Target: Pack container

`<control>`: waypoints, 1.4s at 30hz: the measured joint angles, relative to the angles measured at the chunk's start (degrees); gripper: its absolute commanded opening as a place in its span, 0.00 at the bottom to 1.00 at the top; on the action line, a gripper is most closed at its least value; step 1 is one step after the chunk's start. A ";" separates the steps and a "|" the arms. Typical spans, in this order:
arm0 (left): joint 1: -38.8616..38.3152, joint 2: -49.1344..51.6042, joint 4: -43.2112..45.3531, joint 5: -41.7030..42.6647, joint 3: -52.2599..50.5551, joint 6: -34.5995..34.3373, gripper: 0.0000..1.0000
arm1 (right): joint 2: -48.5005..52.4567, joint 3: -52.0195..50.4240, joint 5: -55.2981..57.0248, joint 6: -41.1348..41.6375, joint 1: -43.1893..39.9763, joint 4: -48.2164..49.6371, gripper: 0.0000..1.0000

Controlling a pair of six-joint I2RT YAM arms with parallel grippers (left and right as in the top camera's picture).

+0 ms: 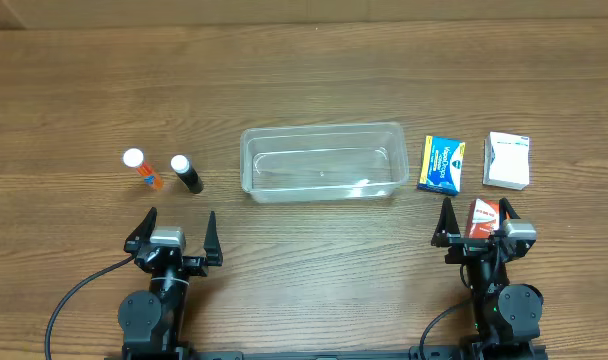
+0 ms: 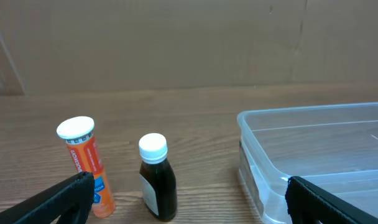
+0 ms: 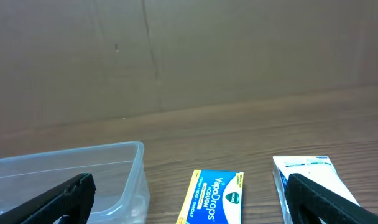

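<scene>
Spread wide, empty, by near edge: left gripper (image 1: 181,214) over bare table (image 1: 314,265), right gripper (image 1: 477,204) over red box (image 1: 483,218); container (image 1: 322,129) centred, narrow gap to blue box (image 1: 442,164).

We see what looks like a robotics lab bench. A left robot arm (image 1: 152,305) and a right robot arm (image 1: 504,300), both black, are mounted at the near edge of a wood-grain desk (image 1: 304,60), a black cable (image 1: 74,292) trailing from the left one. Small packs, such as a blue box (image 1: 442,164), lie spaced in a row. Behind the desk's far edge stands a plain brown board wall (image 2: 176,43) with seams.
</scene>
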 measured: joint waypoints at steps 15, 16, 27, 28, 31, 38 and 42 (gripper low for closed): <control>0.00 0.00 0.00 -0.02 0.00 0.00 1.00 | 0.94 0.00 0.02 0.00 1.22 0.00 1.00; 0.00 0.00 0.00 -0.02 0.00 0.00 1.00 | 0.94 0.00 0.00 0.00 1.22 0.00 1.00; 0.00 0.00 0.00 0.00 0.00 0.00 1.00 | 0.94 0.00 0.00 0.00 1.22 0.02 1.00; 0.00 0.00 0.00 -0.02 0.00 0.00 1.00 | 0.94 -0.02 0.00 0.00 1.22 0.02 1.00; 0.00 0.00 0.00 0.00 0.00 0.00 1.00 | 0.94 -0.02 0.00 0.00 1.22 0.00 1.00; 0.00 0.00 0.00 0.00 0.00 0.00 1.00 | 0.94 -0.02 0.00 0.02 1.22 0.02 1.00; 0.00 0.00 0.00 0.00 0.00 0.00 1.00 | 0.94 -0.02 0.02 0.00 1.22 0.00 1.00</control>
